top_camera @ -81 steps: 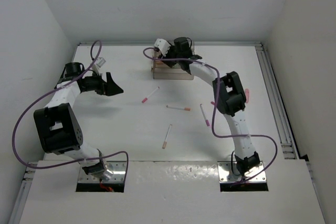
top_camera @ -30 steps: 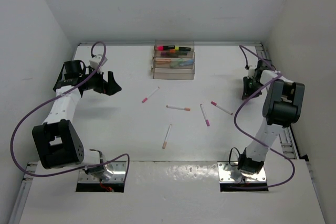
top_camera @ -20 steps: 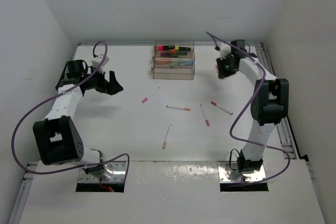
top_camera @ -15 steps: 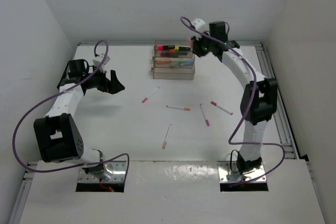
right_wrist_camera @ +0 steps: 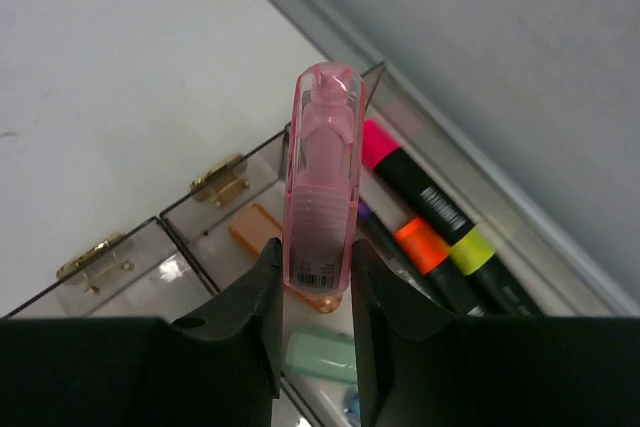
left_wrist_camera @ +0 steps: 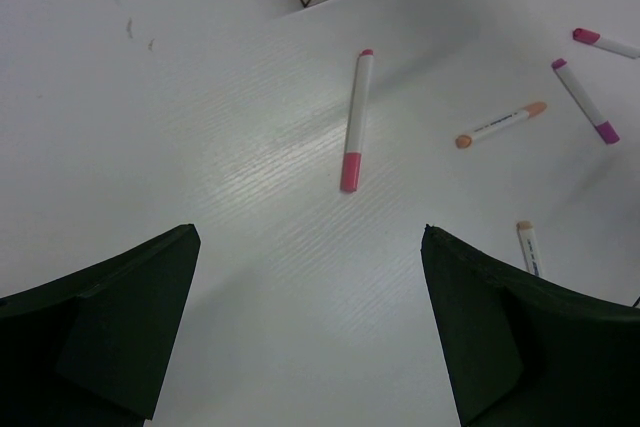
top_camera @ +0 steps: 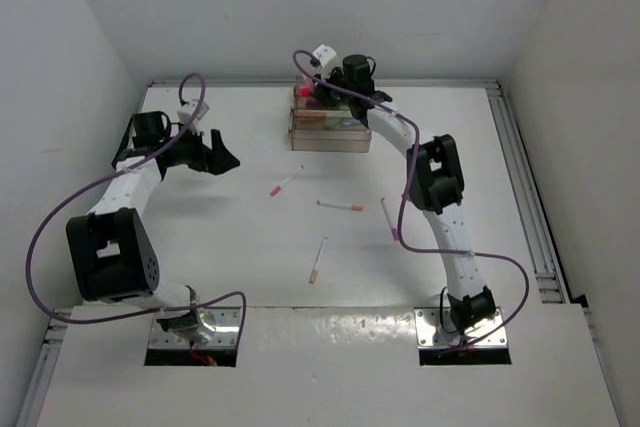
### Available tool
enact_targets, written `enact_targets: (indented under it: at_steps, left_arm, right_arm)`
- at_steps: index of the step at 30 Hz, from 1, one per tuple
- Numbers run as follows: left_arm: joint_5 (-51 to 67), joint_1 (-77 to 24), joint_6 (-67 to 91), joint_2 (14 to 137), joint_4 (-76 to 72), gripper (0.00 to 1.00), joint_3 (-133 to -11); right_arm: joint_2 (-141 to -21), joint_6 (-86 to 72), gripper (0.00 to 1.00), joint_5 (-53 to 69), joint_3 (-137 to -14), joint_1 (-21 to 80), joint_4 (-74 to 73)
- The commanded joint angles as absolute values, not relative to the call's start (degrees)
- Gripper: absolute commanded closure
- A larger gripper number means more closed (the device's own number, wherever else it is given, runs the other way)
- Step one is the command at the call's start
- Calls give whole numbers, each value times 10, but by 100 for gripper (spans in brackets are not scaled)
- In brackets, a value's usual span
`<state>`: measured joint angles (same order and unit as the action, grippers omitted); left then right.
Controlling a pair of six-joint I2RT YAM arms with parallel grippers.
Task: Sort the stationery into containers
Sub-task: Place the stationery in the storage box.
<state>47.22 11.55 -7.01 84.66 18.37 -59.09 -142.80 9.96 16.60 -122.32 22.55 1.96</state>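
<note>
The containers (top_camera: 330, 134) are a stepped block of clear trays at the back middle of the table. My right gripper (top_camera: 328, 97) hangs over them, shut on a translucent pink piece (right_wrist_camera: 322, 177) that stands upright between its jaws (right_wrist_camera: 315, 247). Below it, the trays (right_wrist_camera: 200, 209) hold black highlighters (right_wrist_camera: 425, 202) with pink, orange and yellow caps, a peach piece (right_wrist_camera: 258, 230) and a green piece (right_wrist_camera: 325, 355). My left gripper (top_camera: 222, 159) is open and empty above the table's left side (left_wrist_camera: 310, 232). Thin white pens lie loose: a pink-capped one (top_camera: 286, 181) (left_wrist_camera: 355, 119), an orange-tipped one (top_camera: 340, 206) (left_wrist_camera: 500, 123), a purple-tipped one (top_camera: 389, 218) (left_wrist_camera: 585, 99).
Another white pen (top_camera: 318, 259) lies nearer the front. A pink-tipped pen (left_wrist_camera: 605, 42) shows only in the left wrist view; my right arm hides it from above. White walls enclose the table on three sides, and a rail (top_camera: 525, 187) runs along its right edge.
My right arm has swung from the table's right edge across to over the containers, carrying the pink piece. My left arm has barely moved.
</note>
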Motion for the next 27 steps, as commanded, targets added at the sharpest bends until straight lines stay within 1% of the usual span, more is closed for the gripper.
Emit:
enact_targets:
  at_steps: [1,7,9,10,12,13,15,16,19,20,22,23,26,27]
  left_arm:
    - [486,113,-73,845,160,0,-603]
    - [488,112,-73,853,164,0,-608]
    - [487,112,-76,853,166,0,-611]
    - [485,112,-76,853,167,0,-611]
    - [483,113,-82,853,173,0,-613]
    - [483,113,-83,851,173,0,-613]
    - [481,113,-83,851,176,0,-616]
    - [479,113,-86,847,178,0,-618]
    - [476,111,-101,832,192,0,-628]
    - [473,108,-110,827,209,0,-631]
    - [442,90,-147,810,229,1,-640]
    - [414,82,-157,806,247,5,-640]
    - [365,32,-199,795,272,14,-634]
    - [330,6,-209,797,275,18,-628]
  right_arm:
    - [-1411,67,100,172,-1221,230,81]
    - [-1428,86,100,183,-1208,239,75]
    - [-1434,92,96,184,-1205,241,69]
    - [-1434,94,87,185,-1202,242,68]
    - [-1428,96,75,189,-1189,241,74]
    - [-1426,97,64,192,-1187,241,72]
    - [-1419,92,56,192,-1181,243,72]
    - [-1408,89,48,192,-1179,242,71]
    - [-1365,73,44,197,-1165,242,68]
    - [-1349,63,43,196,-1140,242,71]
    - [-1288,54,42,200,-1110,242,75]
    - [-1267,38,42,200,-1076,240,74]
    - [-1177,-14,43,206,-1011,231,39]
    - [-1155,-25,43,213,-993,228,22]
